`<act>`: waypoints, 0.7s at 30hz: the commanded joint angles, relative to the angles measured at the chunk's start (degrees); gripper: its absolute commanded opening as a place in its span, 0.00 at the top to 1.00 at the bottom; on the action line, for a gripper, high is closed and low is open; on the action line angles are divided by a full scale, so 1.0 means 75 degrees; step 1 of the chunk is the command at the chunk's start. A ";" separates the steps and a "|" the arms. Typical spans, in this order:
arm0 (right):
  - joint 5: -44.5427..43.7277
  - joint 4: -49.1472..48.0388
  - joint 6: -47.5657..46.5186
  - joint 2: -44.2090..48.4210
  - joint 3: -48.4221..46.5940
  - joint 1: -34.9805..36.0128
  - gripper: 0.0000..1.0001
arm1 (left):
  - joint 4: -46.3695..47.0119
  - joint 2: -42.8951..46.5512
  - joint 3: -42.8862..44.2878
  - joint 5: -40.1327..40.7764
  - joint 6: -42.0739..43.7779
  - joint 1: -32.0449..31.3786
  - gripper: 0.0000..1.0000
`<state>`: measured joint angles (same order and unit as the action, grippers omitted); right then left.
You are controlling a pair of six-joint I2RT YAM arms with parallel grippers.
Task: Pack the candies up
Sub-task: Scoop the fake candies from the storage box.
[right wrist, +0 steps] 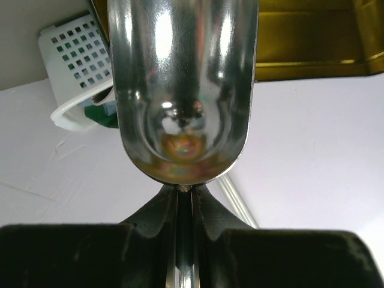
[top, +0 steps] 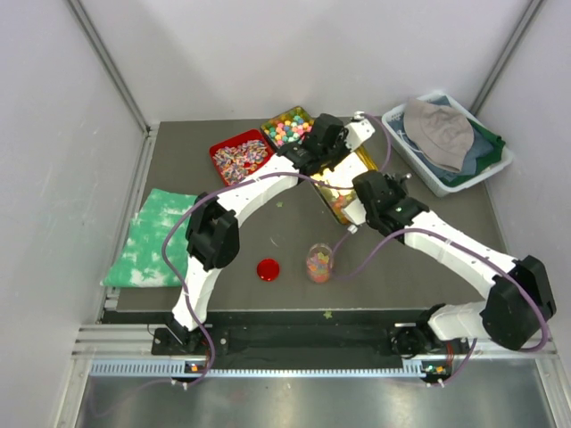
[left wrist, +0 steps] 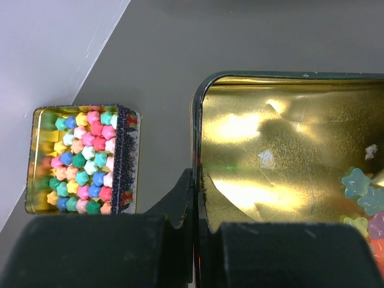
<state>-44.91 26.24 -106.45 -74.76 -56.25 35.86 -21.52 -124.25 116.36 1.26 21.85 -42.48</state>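
Observation:
The candies show as tiny glossy pieces in a clear cup (top: 318, 262) at the front centre, and a few lie in the right corner (left wrist: 360, 183) of a gold tin (left wrist: 288, 138). My left gripper (left wrist: 195, 180) is shut on that tin's far wall, one finger inside and one outside; it also shows in the top view (top: 328, 159). My right gripper (right wrist: 185, 191) is shut on the handle of a steel scoop (right wrist: 183, 90), whose bowl looks empty. In the top view the right gripper (top: 364, 207) is at the near end of the gold tin (top: 332, 189).
A small tin of pastel star-shaped sweets (left wrist: 84, 159) stands left of the gold tin. A red tray of striped wrapped sweets (top: 239, 158), a red lid (top: 268, 269), a green cloth (top: 152, 236) and a white basket with a hat (top: 446, 138) are also on the table.

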 commanded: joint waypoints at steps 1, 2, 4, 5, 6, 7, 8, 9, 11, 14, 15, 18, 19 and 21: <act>0.0350 0.0601 0.0619 -0.0390 -0.0338 0.0292 1.00 | 0.0420 0.0406 0.0201 -0.0132 -0.0100 -0.0078 1.00; 0.0525 0.0986 0.0844 -0.0542 -0.0456 0.0340 1.00 | 0.0431 0.0394 0.0212 -0.0132 -0.0100 -0.0078 1.00; 0.0596 0.1118 0.1114 -0.0637 -0.0527 0.0399 1.00 | 0.0397 0.0371 0.0236 -0.0132 -0.0100 -0.0078 1.00; 0.0690 0.1153 0.1162 -0.0707 -0.0516 0.0422 1.00 | 0.0396 0.0371 0.0248 -0.0132 -0.0112 -0.0090 1.00; 0.0760 0.1200 0.1221 -0.0731 -0.0504 0.0411 1.00 | 0.0385 0.0359 0.0259 -0.0132 -0.0100 -0.0090 1.00; 0.0807 0.1259 0.1453 -0.0801 -0.0550 0.0411 1.00 | 0.0350 0.0324 0.0294 -0.0132 -0.0112 -0.0090 1.00; 0.0866 0.1398 0.1595 -0.0859 -0.0586 0.0422 1.00 | 0.0326 0.0312 0.0318 -0.0132 -0.0089 -0.0090 1.00; 0.0924 0.1562 0.1735 -0.0953 -0.0632 0.0422 1.00 | 0.0338 0.0312 0.0341 -0.0132 -0.0077 -0.0102 1.00; 0.1088 0.1622 0.1982 -0.1012 -0.0621 0.0434 1.00 | 0.0326 0.0312 0.0365 -0.0132 -0.0065 -0.0102 1.00; 0.1322 0.1844 0.2333 -0.1164 -0.0679 0.0446 1.00 | 0.0268 0.0289 0.0435 -0.0132 -0.0100 -0.0113 1.00; 0.1416 0.1915 0.2439 -0.1246 -0.0761 0.0446 1.00 | 0.0268 0.0289 0.0435 -0.0132 -0.0112 -0.0113 1.00; 0.1628 0.2033 0.2639 -0.1293 -0.0646 0.0481 1.00 | 0.0232 0.0289 0.0458 -0.0132 -0.0124 -0.0125 1.00; 0.1651 0.1940 0.2593 -0.1305 -0.0598 0.0492 1.00 | 0.0232 0.0289 0.0447 -0.0132 -0.0124 -0.0137 1.00; 0.1803 0.1916 0.2592 -0.1305 -0.0563 0.0551 1.00 | 0.0221 0.0289 0.0459 -0.0132 -0.0112 -0.0137 1.00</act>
<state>-36.16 36.12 -88.68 -82.98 -61.21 38.72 -25.34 -124.53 116.36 2.90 24.64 -42.61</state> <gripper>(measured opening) 0.082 0.027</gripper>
